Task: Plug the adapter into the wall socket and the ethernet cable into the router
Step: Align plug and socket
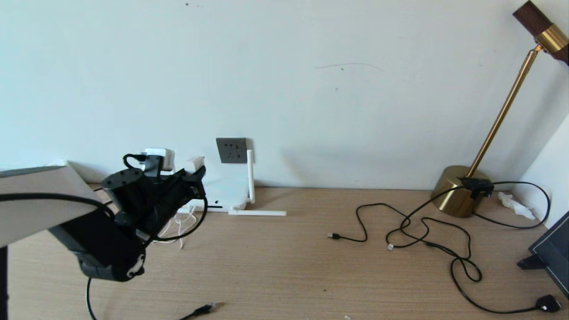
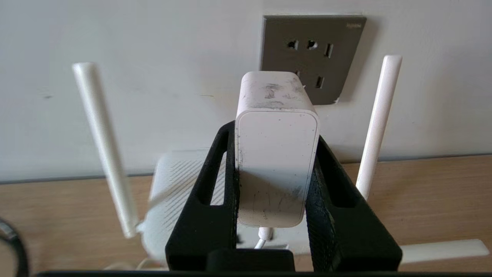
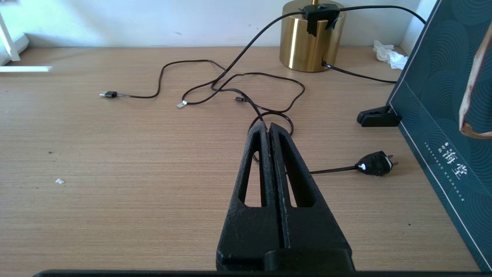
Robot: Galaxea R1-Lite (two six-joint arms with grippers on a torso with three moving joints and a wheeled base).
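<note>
My left gripper (image 1: 195, 171) is shut on the white adapter (image 2: 276, 161), its black fingers (image 2: 215, 181) pressing both sides. The thin white cord (image 2: 263, 236) hangs from the adapter's rear. The adapter (image 1: 194, 164) hovers short of the wall, near the dark grey wall socket (image 2: 312, 57), with a gap between them. Below lies the white router (image 2: 180, 192), one antenna (image 2: 378, 123) upright beside the socket (image 1: 231, 150). The ethernet cable (image 1: 202, 310) lies loose at the table's front edge, clear tip pointing right. My right gripper (image 3: 269, 129) hangs shut and empty over the table's right half.
A brass lamp (image 1: 462, 191) stands at the back right with thin black cables (image 1: 418, 231) sprawled before it. A black mains plug (image 3: 374, 163) lies near a dark green board (image 3: 442, 115). One router antenna (image 1: 258, 213) lies flat on the table.
</note>
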